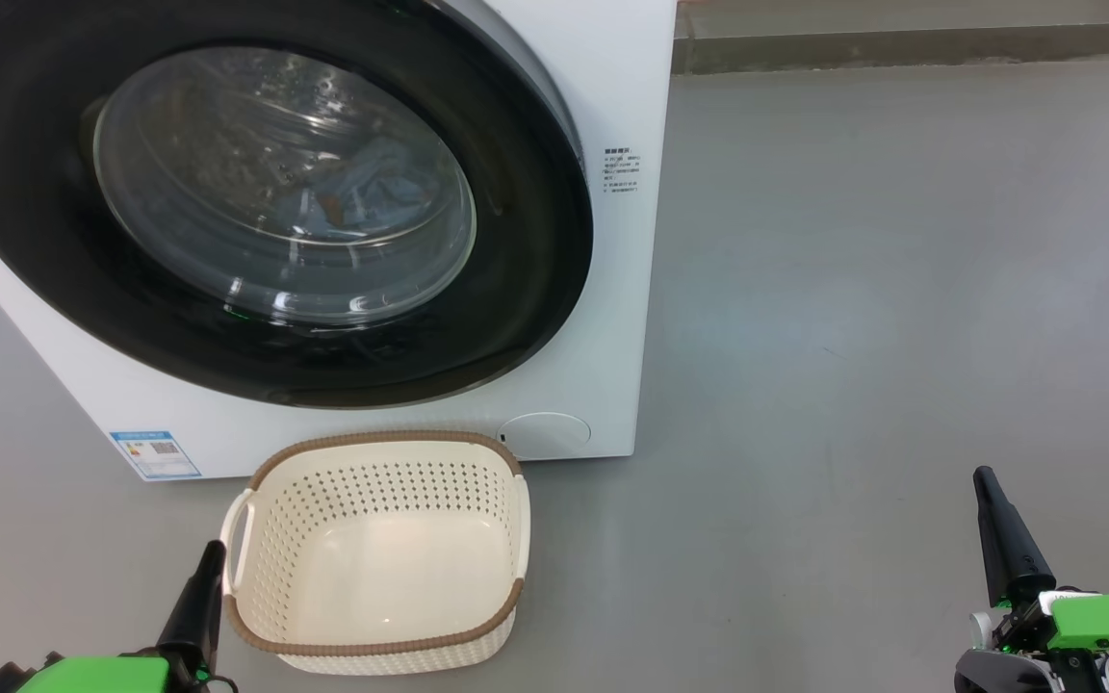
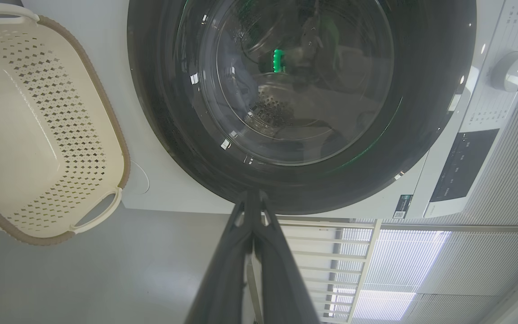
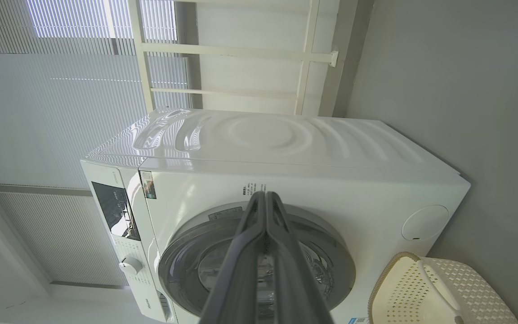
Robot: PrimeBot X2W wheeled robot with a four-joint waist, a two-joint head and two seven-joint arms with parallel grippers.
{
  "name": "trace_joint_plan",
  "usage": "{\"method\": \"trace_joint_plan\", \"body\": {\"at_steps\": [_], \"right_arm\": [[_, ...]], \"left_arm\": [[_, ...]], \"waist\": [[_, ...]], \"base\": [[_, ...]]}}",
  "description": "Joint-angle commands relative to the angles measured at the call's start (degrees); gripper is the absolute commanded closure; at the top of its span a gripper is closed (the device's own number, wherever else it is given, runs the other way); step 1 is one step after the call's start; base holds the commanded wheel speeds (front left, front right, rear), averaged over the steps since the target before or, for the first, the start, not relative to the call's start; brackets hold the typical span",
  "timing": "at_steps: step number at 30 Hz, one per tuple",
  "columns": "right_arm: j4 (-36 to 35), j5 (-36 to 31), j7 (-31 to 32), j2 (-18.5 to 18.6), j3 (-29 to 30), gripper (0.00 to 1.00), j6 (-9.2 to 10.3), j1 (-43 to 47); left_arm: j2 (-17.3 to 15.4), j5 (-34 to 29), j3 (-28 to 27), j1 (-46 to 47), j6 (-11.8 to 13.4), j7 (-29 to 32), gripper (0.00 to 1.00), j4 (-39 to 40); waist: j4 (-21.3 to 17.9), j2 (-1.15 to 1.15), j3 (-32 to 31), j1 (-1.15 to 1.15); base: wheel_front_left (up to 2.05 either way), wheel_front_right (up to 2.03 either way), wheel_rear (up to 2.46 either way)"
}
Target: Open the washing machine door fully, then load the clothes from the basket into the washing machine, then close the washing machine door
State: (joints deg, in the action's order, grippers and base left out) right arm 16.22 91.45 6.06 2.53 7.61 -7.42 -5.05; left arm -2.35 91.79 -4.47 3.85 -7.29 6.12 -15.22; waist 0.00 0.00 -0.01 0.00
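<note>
The white washing machine (image 1: 612, 289) stands ahead with its round black-rimmed door (image 1: 535, 289) closed flat against the front. Through the glass bowl I see light-blue clothes (image 1: 362, 192) lying inside the drum. The cream basket (image 1: 376, 553) with a brown rim sits on the floor just in front of the machine, with nothing in it. My left gripper (image 1: 213, 551) is shut, low at the basket's left side, holding nothing. My right gripper (image 1: 986, 476) is shut and bare, far out to the right over the floor. The left wrist view faces the door (image 2: 421, 112) with shut fingers (image 2: 252, 198).
Grey floor (image 1: 882, 289) spreads wide to the right of the machine. A wall base (image 1: 901, 48) runs along the back. The machine's control panel and dial (image 2: 511, 72) show in the left wrist view. White railing and window blinds (image 3: 61, 90) stand behind the machine.
</note>
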Motion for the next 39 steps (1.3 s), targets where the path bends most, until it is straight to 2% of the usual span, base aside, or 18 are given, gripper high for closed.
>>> {"method": "trace_joint_plan", "body": {"at_steps": [1,39], "right_arm": [[-1.8,0.6,0.5,0.3,-1.0,1.00,-0.07,-1.7],[-1.8,0.6,0.5,0.3,-1.0,1.00,-0.07,-1.7]], "left_arm": [[-0.6,0.4,-2.0,2.8,0.1,0.3,1.00,1.1],[-0.6,0.4,-2.1,2.8,0.0,0.3,1.00,1.1]], "waist": [[0.0,0.00,0.0,0.00],[0.0,0.00,0.0,0.00]], "base": [[0.00,0.00,0.00],[0.00,0.00,0.00]]}}
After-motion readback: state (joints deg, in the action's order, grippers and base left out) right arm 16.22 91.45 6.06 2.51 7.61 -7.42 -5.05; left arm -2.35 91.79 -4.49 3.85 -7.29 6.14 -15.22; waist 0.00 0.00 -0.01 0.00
